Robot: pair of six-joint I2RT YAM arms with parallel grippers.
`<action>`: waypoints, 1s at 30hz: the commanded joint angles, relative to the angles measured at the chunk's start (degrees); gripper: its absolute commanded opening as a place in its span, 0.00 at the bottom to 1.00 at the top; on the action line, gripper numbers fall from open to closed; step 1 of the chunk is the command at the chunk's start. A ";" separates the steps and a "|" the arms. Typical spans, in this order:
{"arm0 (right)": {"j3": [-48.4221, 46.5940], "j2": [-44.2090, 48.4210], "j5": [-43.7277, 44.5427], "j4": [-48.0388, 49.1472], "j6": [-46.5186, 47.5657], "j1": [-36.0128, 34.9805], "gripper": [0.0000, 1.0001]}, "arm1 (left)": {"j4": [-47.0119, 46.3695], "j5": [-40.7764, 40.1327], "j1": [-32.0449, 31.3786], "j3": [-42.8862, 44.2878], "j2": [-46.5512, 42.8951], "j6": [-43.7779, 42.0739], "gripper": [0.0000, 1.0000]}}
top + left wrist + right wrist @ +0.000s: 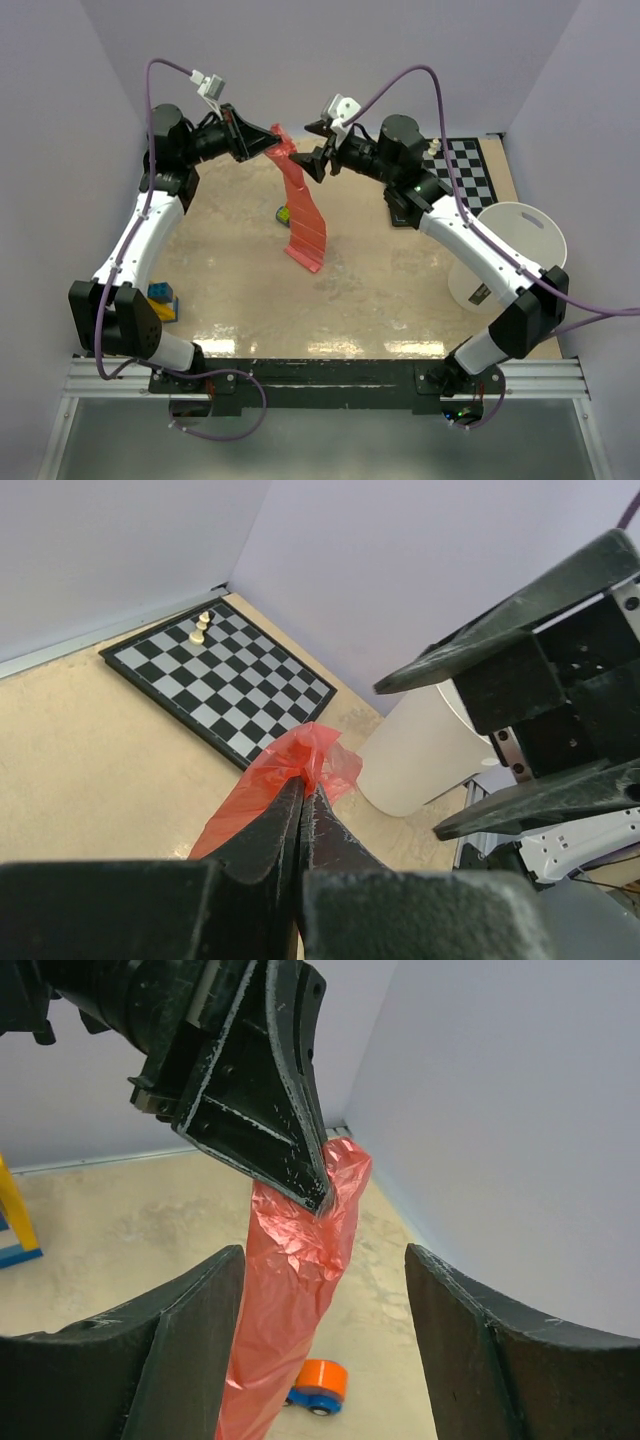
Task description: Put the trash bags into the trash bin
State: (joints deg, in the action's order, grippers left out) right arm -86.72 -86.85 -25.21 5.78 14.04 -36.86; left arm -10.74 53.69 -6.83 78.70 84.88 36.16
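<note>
Red film bag [305,215] is clamped at its top by the left fingers [270,830], likely so it hangs straight; right fingers [190,1340] are spread beside it, bin [550,240] well apart.

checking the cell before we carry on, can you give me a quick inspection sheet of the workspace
surface: beige table, scuffed, glare patches near the front
job's things: red trash bag hanging folded above the table; white trash bin upright at right, no bag in it
clutter: checkerboard with pale chess pieces; yellow and blue blocks; small orange and blue toy
grippers: left pincer shut on the bag's top; right pincer open, jaws just right of the bag
cables: purple cables looping above both arms
surroundings: pale lilac walls
</note>
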 commanded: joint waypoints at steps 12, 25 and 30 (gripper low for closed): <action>-4.16 -4.38 -4.50 8.89 -13.69 -0.40 0.54 | -4.82 0.19 -0.73 -2.32 -3.93 -1.35 0.00; -3.02 -4.03 -4.50 8.99 -14.48 -0.40 0.00 | -4.46 0.10 -1.34 -2.32 -5.08 -4.08 0.15; -1.62 -2.98 -4.76 8.10 -12.20 -0.40 0.00 | -5.25 1.32 -1.34 -1.00 -4.38 -3.73 0.25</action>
State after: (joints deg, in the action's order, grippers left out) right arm -88.18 -92.25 -29.93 13.28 0.36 -37.01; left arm -12.99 53.80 -7.97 76.20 82.06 33.34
